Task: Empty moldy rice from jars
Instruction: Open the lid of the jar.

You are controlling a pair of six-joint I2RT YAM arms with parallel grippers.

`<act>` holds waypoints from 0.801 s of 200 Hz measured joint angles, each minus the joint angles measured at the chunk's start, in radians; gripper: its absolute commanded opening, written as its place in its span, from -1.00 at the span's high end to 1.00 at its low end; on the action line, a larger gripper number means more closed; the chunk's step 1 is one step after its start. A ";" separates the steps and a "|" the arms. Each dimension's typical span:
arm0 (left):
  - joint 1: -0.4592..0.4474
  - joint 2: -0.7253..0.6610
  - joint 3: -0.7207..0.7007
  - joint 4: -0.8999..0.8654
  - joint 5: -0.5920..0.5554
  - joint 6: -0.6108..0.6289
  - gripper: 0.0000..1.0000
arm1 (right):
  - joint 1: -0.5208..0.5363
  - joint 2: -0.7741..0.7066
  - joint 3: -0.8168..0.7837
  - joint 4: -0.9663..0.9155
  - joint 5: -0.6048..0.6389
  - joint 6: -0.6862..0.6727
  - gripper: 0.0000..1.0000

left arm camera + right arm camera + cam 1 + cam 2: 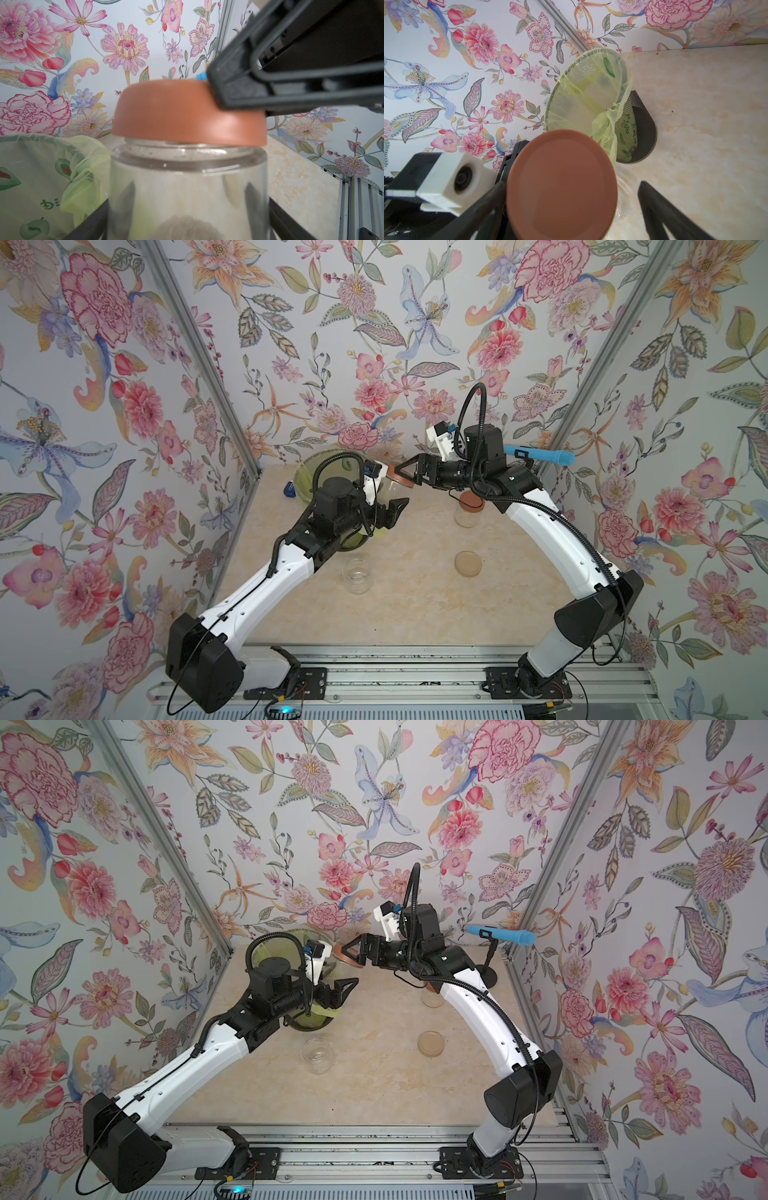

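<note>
My left gripper [188, 207] is shut on a clear glass jar [187, 182] with a reddish-brown lid [187, 116], held beside the bin. A blurred brownish-grey mass, maybe the moldy rice [182, 226], shows low in the glass. My right gripper [571, 187] is open, its jaws standing on either side of that lid [562, 182]; one finger [239, 91] touches the lid's top edge. In both top views the two grippers [392, 510] [405, 477] [345, 986] [353, 950] meet at the lid [401, 483] [348, 960].
A green mesh bin [309, 466] with a yellow-green liner stands at the back left. An open empty jar [356, 574] stands in front of the bin, and a lidded jar [468, 512] stands under my right arm. A beige lid [468, 563] lies flat. A blue microphone [544, 456] stands at the back right.
</note>
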 measured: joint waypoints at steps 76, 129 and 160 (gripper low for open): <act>0.000 0.000 -0.001 0.000 0.000 0.000 1.00 | 0.026 0.049 0.045 -0.001 -0.039 0.004 -0.99; 0.000 0.000 -0.001 0.008 0.000 0.000 1.00 | 0.031 0.050 0.052 -0.001 -0.039 0.006 -0.83; 0.003 0.000 -0.005 0.019 0.000 0.000 1.00 | 0.028 0.054 0.052 -0.001 -0.039 0.009 -0.50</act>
